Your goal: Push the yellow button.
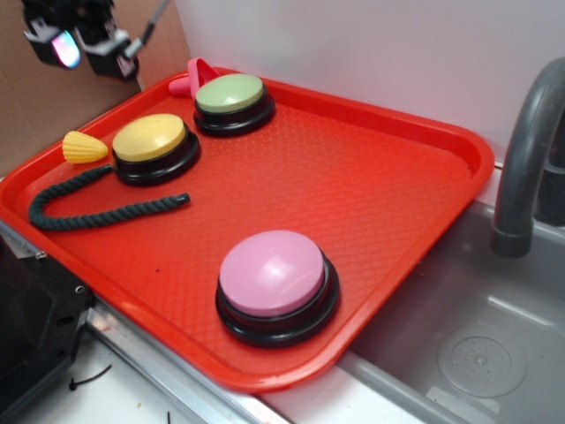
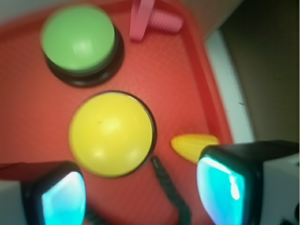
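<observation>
1. Because the gripper (image 1: 86,44) hangs high above the tray's back-left corner, the wrist view is the closest look at things: its two fingers (image 2: 61,197) sit at the bottom corners of that view, spread wide with nothing between them, so the claw is released and empty.
2. Just beyond the fingertips in the wrist view lies the yellow button (image 2: 111,133), a smooth mustard dome on a black base. It sits forward of the claw and toward its left finger, not centred in the gap. Being round, it has no long axis to line up with.
3. In the exterior view the yellow button (image 1: 150,139) stands near the left rim of the red tray (image 1: 388,177), well below the gripper and offset toward the tray's middle. That offset is what the coming move turns on: by my judgement the claw must shift inward over the dome, then descend.
4. Just beside the button on its outer side lies a small ribbed yellow shell toy (image 1: 84,147), and a dark green rope (image 1: 93,208) curls from the button's base; either could be struck if the descent drifts outward.
5. Farther back stand the green button (image 1: 230,94) and a pink toy (image 1: 194,75) at the tray's rear edge.
6. The pink button (image 1: 272,274) sits well apart, toward the sink (image 1: 477,353).
</observation>
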